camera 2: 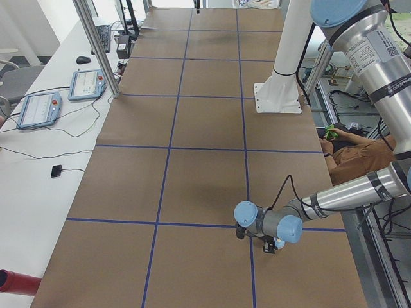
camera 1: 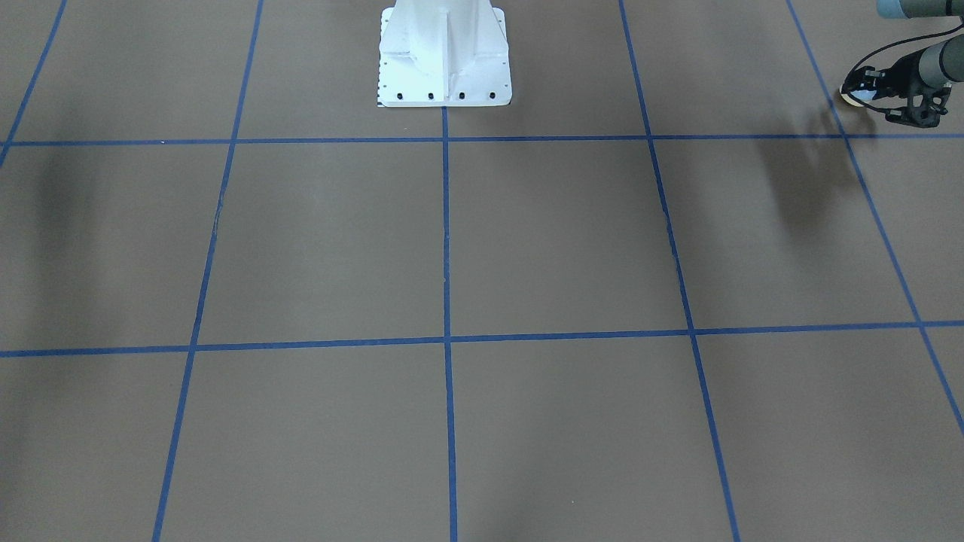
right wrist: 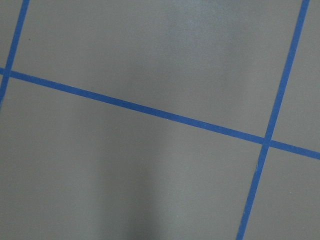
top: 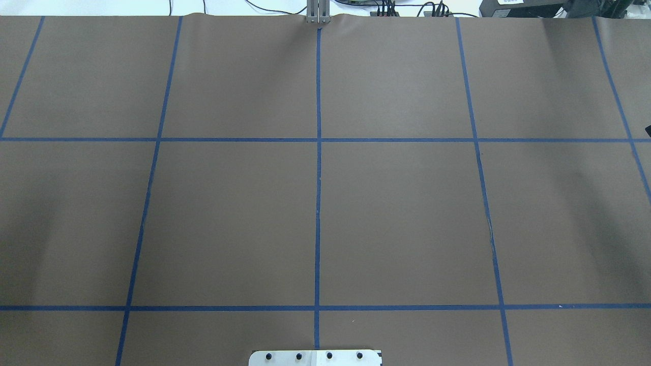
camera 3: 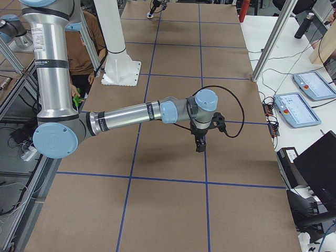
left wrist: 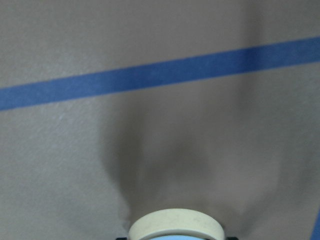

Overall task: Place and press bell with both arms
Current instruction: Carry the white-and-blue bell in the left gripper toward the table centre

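Note:
The bell [camera 1: 854, 95] is light blue with a cream base ring. It is held tipped on its side in my left gripper [camera 1: 860, 86], low over the table at the top right of the front-facing view. Its cream ring [left wrist: 175, 224] fills the bottom edge of the left wrist view. In the exterior left view the left gripper [camera 2: 270, 244] hangs just above the brown paper. My right gripper [camera 3: 200, 146] points down over a blue tape line in the exterior right view. I cannot tell whether it is open or shut. The right wrist view shows only table.
The white pedestal base [camera 1: 444, 60] stands at the robot's side of the table. Blue tape lines [top: 318, 203] divide the brown paper into squares. Teach pendants [camera 3: 307, 100] lie on the white side bench. A person in a brown shirt [camera 2: 356, 157] sits beside the table.

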`<state>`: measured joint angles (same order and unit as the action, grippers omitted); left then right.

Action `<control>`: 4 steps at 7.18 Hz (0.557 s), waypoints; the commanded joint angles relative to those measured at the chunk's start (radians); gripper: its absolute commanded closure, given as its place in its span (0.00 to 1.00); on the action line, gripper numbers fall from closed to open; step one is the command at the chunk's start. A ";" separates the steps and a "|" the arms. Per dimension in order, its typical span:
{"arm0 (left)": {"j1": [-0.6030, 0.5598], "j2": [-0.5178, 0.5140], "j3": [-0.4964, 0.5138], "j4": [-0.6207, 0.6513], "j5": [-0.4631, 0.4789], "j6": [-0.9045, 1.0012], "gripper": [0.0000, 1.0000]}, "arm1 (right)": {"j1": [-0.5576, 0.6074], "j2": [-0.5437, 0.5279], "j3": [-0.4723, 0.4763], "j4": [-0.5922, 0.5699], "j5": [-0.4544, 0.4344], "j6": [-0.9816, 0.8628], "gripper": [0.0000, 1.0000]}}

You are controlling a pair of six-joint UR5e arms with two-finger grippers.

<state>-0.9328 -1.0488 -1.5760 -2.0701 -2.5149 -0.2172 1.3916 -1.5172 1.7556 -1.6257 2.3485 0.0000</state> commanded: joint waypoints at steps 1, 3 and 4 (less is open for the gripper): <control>-0.021 -0.125 -0.167 0.243 -0.051 -0.002 1.00 | -0.002 0.000 -0.001 0.001 -0.001 0.000 0.00; -0.089 -0.448 -0.280 0.699 -0.044 -0.001 1.00 | -0.002 0.017 -0.002 0.003 -0.008 -0.001 0.00; -0.092 -0.637 -0.277 0.863 0.008 -0.001 1.00 | -0.002 0.019 -0.007 0.012 -0.011 -0.003 0.00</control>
<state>-1.0079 -1.4576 -1.8317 -1.4436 -2.5481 -0.2183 1.3898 -1.5028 1.7525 -1.6214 2.3413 -0.0017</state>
